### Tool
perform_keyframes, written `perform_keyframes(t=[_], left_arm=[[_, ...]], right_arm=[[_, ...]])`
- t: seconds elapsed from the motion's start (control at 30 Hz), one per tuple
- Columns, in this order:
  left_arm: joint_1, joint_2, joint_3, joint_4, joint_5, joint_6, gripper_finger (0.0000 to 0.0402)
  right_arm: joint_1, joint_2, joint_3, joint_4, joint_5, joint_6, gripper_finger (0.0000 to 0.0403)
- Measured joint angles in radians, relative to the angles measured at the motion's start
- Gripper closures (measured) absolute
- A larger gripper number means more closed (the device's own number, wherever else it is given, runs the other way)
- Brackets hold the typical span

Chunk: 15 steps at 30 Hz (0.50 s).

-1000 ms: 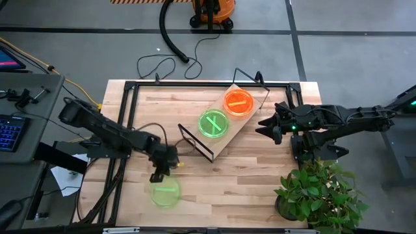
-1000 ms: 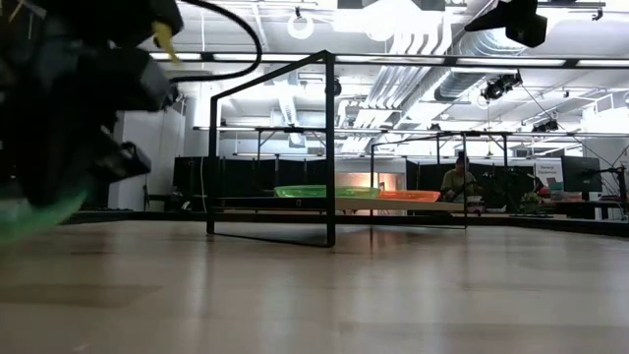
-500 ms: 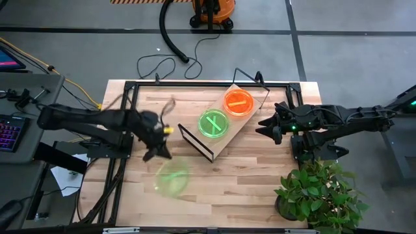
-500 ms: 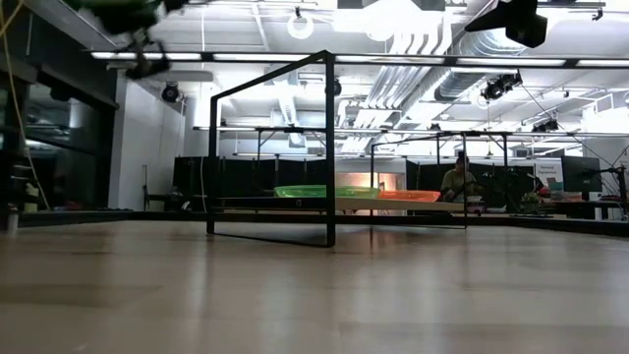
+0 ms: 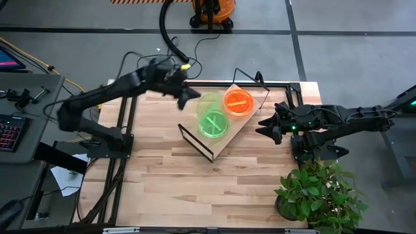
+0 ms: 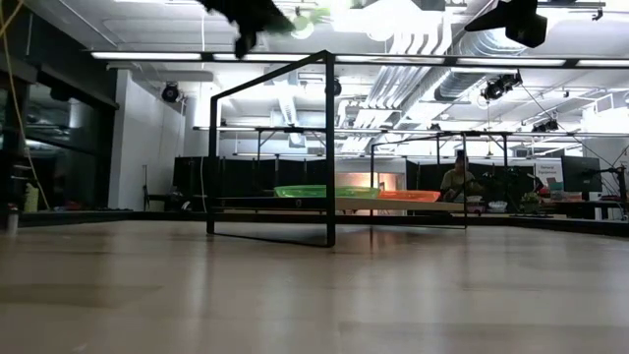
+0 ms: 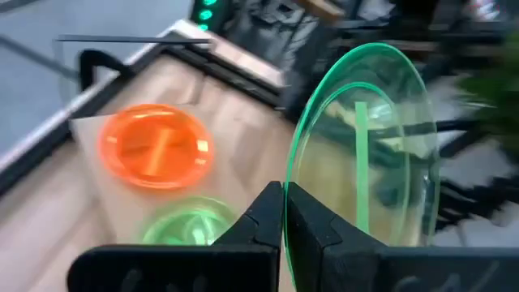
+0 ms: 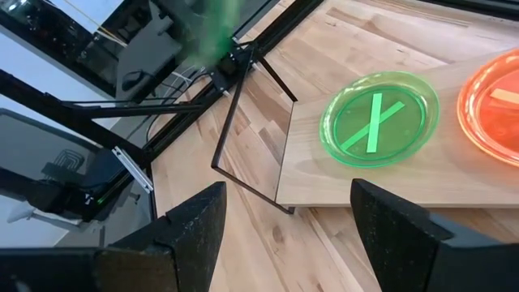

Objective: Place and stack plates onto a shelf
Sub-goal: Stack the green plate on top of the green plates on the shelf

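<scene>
Green plate (image 7: pixel 369 154) edge-on between left jaws

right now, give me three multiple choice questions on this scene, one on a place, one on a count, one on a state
1. Where is the left claw?
A. over the shelf's edge
B. beside the potted plant
C. low at the table's near edge

2. How many plate stacks lie on the shelf?
A. one
B. two
C. four

3. What is the left claw doing?
A. hanging open and empty
B. shut on a green plate
C. shut on an orange plate

Answers:
1 A, the high view shows it by the board's far left edge.
2 B, a green stack and an orange stack lie side by side.
3 B, the left wrist view shows its fingers pinching the held green plate by the rim, on edge. The right claw waits open beside the shelf.
</scene>
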Motion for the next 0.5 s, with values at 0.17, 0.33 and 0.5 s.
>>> perform_keyframes(t=[0.17,0.33,0.5], left_arm=[[0.053,0.181,0.047,0.01,-0.009,0.083,0.0401],[0.051,0.327,0.046,0.0,-0.068,0.107,0.0401],[0.044,0.421,0.046,0.024,-0.14,0.093,0.0401]], right_arm=[[0.0,0.0,0.0,0.0,0.0,-0.002,0.0155],[0.0,0.0,0.0,0.0,0.016,0.0,0.0155],[0.0,0.0,0.0,0.0,0.071,-0.002,0.0155]])
